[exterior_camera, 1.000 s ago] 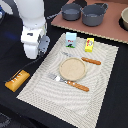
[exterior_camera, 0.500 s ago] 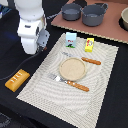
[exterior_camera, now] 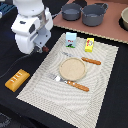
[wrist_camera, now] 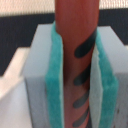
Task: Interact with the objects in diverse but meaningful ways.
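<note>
In the wrist view a brown sausage (wrist_camera: 75,45) with dark grill marks stands between my gripper's (wrist_camera: 75,85) teal pads (wrist_camera: 56,80), which are shut on it. In the exterior view my gripper (exterior_camera: 42,49) hangs over the dark table, just off the placemat's edge on the exterior view's left. A small white carton (exterior_camera: 71,39) and a bright yellow box (exterior_camera: 89,45) stand at the mat's far edge. An orange-yellow ridged block (exterior_camera: 17,80) lies on the dark table, off the mat on the exterior view's left.
A tan plate (exterior_camera: 73,68) sits mid-placemat (exterior_camera: 45,100) between an orange-handled knife (exterior_camera: 91,61) and fork (exterior_camera: 71,83). Two grey pots (exterior_camera: 71,11) (exterior_camera: 95,14) and a bowl (exterior_camera: 124,18) stand on the brown board behind.
The arm has drifted a little up and toward the exterior view's left. The things on the table lie where they were.
</note>
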Motion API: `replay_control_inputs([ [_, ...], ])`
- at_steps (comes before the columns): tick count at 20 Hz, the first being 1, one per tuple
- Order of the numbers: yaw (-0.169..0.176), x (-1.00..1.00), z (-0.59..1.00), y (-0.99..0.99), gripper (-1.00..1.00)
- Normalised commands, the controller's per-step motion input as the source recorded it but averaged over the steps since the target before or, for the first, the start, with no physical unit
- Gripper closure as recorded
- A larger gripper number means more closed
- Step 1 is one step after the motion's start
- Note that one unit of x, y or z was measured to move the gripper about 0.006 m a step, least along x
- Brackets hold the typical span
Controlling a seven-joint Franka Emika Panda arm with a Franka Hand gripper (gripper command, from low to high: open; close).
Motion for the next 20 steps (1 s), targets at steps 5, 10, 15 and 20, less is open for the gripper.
replay_control_inputs([
  [5,-0.075,0.84,0.48,-0.09,1.00],
  [10,-0.056,0.96,0.77,0.00,1.00],
  [15,-0.049,0.95,0.46,-0.01,1.00],
  [20,-0.069,0.86,0.06,-0.16,1.00],
])
